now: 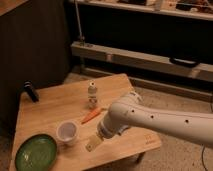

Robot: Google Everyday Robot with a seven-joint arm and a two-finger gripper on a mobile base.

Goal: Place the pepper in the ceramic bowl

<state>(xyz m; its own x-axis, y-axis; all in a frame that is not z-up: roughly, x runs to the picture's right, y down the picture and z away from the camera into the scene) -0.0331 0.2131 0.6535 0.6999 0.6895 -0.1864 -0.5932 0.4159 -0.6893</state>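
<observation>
The pepper [92,115] is a small slender orange-red vegetable lying on the wooden table [50,107], right of the white cup. The ceramic bowl [36,152] is a wide shallow green dish at the table's front left corner. It holds nothing that I can see. My gripper [93,143] hangs at the end of the white arm [150,120], low over the table. It is just in front of the pepper and right of the cup, well right of the bowl.
A small white cup [67,132] stands between the bowl and the gripper. A small bottle [92,93] stands behind the pepper. A dark object [31,91] sits at the table's back left. A metal shelf frame [140,57] runs behind the table.
</observation>
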